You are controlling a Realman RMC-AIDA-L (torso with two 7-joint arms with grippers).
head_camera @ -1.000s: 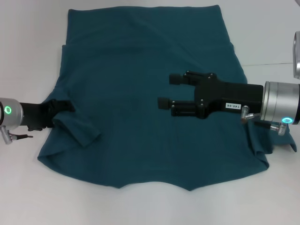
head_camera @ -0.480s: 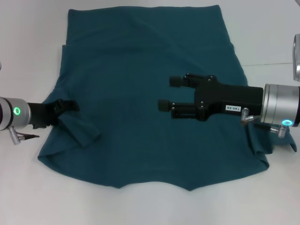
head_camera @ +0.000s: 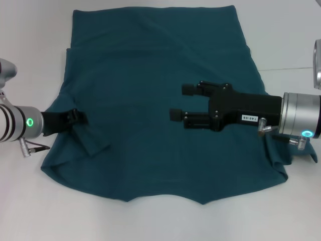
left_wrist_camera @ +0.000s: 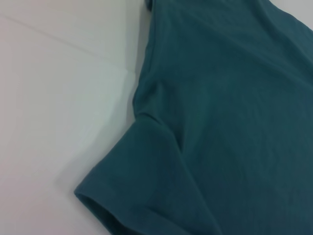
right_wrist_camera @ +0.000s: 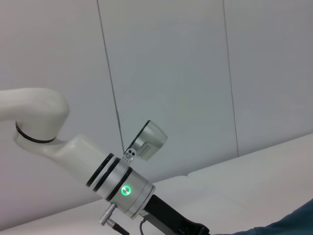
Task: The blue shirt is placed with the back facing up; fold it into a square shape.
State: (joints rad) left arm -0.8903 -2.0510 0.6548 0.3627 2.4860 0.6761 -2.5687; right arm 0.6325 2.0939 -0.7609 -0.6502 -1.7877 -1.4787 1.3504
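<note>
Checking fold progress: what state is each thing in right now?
blue shirt: spread flat on the table, left sleeve folded inward, body unfolded.
left gripper: at the folded left sleeve.
right gripper: open, over the shirt's middle, holding nothing.

- White table (head_camera: 30, 211) spreads out under everything, bare along its near edge and both sides.
- A thin seam line (head_camera: 291, 68) crosses the table surface on the right.
- Pale panelled wall (right_wrist_camera: 171, 73) behind, with dark vertical joints.
</note>
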